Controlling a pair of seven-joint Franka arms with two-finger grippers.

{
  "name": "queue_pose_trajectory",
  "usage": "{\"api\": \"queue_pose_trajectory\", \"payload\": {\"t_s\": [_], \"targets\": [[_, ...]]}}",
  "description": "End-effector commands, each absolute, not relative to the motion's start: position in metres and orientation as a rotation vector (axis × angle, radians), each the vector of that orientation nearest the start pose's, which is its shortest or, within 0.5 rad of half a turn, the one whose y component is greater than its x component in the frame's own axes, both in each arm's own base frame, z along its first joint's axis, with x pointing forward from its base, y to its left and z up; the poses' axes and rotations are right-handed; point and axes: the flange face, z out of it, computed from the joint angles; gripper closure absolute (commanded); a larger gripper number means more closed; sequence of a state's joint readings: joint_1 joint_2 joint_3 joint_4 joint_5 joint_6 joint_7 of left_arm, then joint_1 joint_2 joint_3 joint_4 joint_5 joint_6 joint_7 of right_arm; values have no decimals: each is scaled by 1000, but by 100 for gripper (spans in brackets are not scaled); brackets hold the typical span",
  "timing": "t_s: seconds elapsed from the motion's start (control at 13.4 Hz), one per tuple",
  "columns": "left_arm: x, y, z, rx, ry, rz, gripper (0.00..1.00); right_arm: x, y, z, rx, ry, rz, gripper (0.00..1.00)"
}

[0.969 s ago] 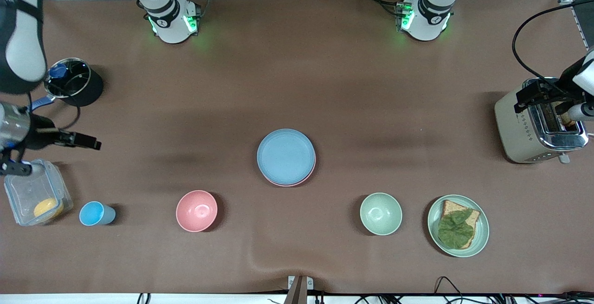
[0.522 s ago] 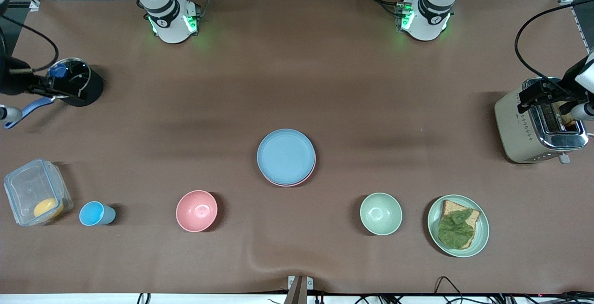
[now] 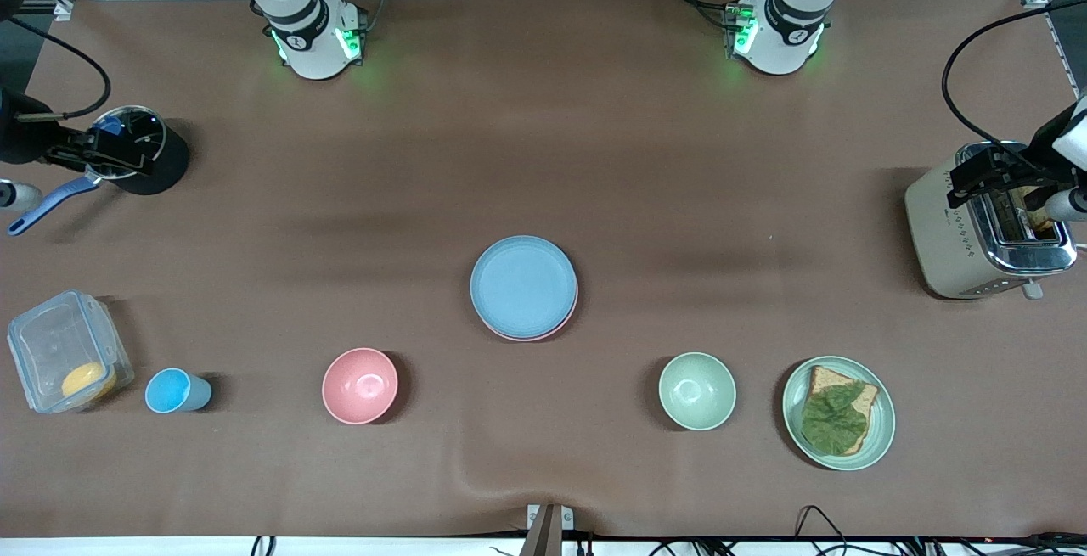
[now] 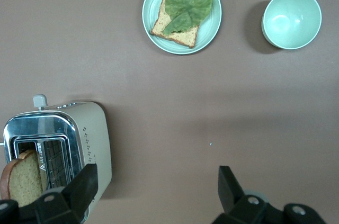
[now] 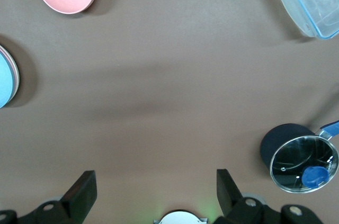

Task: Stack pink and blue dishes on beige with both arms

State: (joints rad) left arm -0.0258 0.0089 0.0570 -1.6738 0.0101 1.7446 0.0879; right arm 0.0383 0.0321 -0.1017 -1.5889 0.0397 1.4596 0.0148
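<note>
Stack: you have the blue plate (image 3: 523,284) lying on top at the middle of the surface (image 3: 543,157), with the pink plate (image 3: 567,322) showing only as a thin crescent under its edge nearer the front camera.
Beige plate: you cannot see it; if it is there, the two plates above cover it completely, so whether the pile sits on it cannot be told.
Progress: judging by how squarely the plates lie, your stacking looks done or nearly so.
Left claw (image 4: 153,195): released and carrying nothing, its fingers spread wide; it hangs over the toaster (image 3: 985,229) at the left arm's end, well apart from the stack, likely parked to keep the centre unobstructed.
Right claw (image 5: 153,192): also released and carrying nothing; it hangs over the black pot (image 3: 140,157) with the glass lid at the right arm's end, likewise out of the way.
Bystanders: leave the pink bowl (image 3: 360,385), blue cup (image 3: 174,391), green bowl (image 3: 697,390) and green plate (image 3: 883,429) with bread alone; they sit nearer the front camera than the stack.
</note>
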Motion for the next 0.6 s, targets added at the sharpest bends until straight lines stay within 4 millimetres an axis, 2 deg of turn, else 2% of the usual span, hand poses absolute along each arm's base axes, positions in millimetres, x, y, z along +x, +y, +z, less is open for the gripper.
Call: {"api": "queue_pose_trajectory", "payload": {"t_s": [0.0, 0.22, 0.52], "targets": [[575, 20, 591, -3101, 123, -108, 0, 545, -28, 600, -3125, 93, 216, 0], [575, 19, 591, -3101, 126, -108, 0, 547, -18, 614, -3141, 63, 171, 0], [575, 19, 591, -3102, 125, -111, 0, 549, -16, 615, -3149, 59, 167, 0]]}}
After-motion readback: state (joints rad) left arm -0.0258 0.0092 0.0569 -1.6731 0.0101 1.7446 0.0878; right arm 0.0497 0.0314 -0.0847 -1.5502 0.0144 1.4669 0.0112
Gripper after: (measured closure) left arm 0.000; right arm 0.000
